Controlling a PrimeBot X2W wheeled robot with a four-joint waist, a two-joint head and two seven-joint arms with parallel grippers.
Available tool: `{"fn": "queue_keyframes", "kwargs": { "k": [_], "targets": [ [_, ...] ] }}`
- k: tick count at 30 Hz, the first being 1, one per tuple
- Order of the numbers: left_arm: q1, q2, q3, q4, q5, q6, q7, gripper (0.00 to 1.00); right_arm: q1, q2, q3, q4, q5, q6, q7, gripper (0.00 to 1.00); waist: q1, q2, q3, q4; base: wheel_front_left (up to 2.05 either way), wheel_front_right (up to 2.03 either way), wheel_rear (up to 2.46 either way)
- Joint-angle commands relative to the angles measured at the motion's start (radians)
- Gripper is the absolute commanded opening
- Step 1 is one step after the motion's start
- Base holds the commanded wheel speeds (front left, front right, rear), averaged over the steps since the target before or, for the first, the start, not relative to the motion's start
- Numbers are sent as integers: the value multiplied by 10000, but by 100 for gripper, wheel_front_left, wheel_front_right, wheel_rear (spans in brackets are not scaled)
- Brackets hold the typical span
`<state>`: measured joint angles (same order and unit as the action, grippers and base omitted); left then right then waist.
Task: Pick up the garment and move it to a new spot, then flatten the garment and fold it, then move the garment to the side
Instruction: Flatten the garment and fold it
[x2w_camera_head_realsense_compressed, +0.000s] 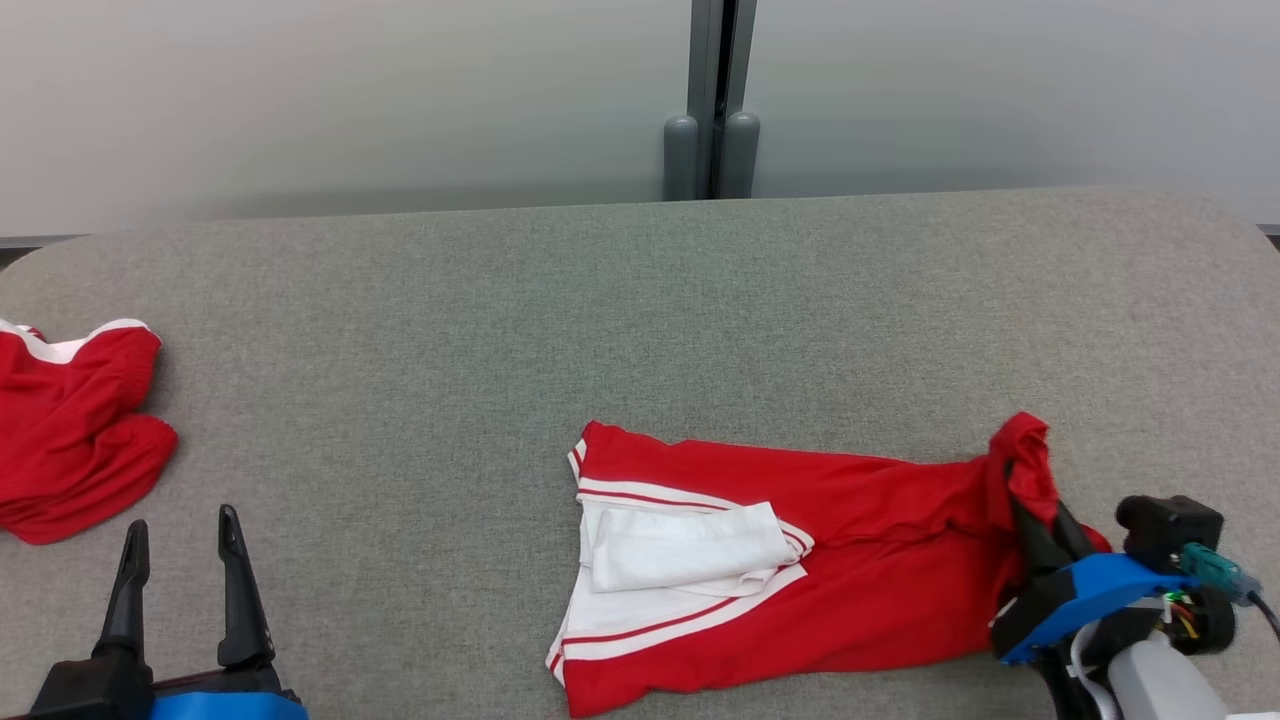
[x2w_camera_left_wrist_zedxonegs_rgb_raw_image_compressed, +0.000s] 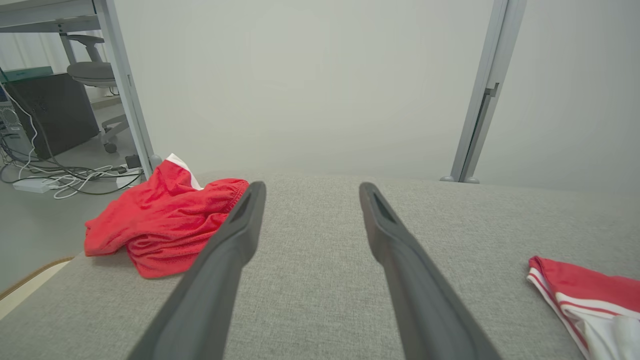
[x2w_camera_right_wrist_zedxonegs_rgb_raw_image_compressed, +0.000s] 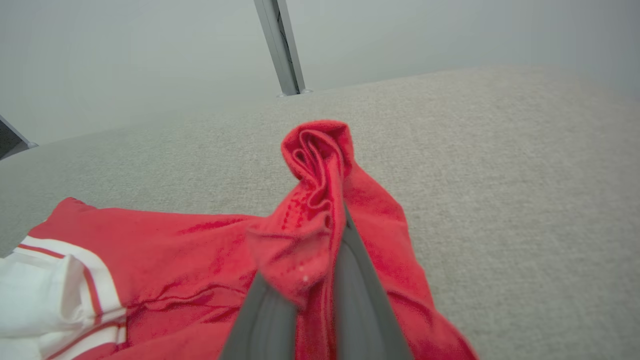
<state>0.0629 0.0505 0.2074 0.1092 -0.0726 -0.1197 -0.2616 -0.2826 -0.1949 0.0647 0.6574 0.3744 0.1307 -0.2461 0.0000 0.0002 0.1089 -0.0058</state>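
Note:
The garment (x2w_camera_head_realsense_compressed: 800, 560), red with white panels and red stripes, lies spread on the grey padded table (x2w_camera_head_realsense_compressed: 640, 300) at centre right. Its right edge is bunched and lifted, pinched in my right gripper (x2w_camera_head_realsense_compressed: 1025, 480), which is shut on it. In the right wrist view the red cloth (x2w_camera_right_wrist_zedxonegs_rgb_raw_image_compressed: 320, 200) wraps over and between the two grey fingers (x2w_camera_right_wrist_zedxonegs_rgb_raw_image_compressed: 360, 300). My left gripper (x2w_camera_head_realsense_compressed: 180, 530) stands open at the lower left, above bare table, with nothing between its fingers (x2w_camera_left_wrist_zedxonegs_rgb_raw_image_compressed: 230, 240). The garment's left corner (x2w_camera_left_wrist_zedxonegs_rgb_raw_image_compressed: 585, 290) lies at the lower right of the left wrist view.
A second red garment (x2w_camera_head_realsense_compressed: 70, 430) lies crumpled at the table's left edge, close to my left gripper. A grey post (x2w_camera_head_realsense_compressed: 712, 100) stands behind the table against pale wall panels. Off the left edge are a chair (x2w_camera_left_wrist_zedxonegs_rgb_raw_image_compressed: 95, 70) and floor cables (x2w_camera_left_wrist_zedxonegs_rgb_raw_image_compressed: 60, 175).

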Motion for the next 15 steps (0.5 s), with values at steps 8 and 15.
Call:
{"fn": "queue_keyframes", "kwargs": {
  "k": [8,15],
  "targets": [
    [22,-2,-136,96,-80,49,-44,100,64,862,1572,-1930,716,1,535,0,0,-2,41,111,0,0,0],
    [-224,0,-217,217,-40,-2,-44,100,-382,1330,2937,-2323,1172,1,713,0,0,-2,186,281,0,0,0]
  ]
}}
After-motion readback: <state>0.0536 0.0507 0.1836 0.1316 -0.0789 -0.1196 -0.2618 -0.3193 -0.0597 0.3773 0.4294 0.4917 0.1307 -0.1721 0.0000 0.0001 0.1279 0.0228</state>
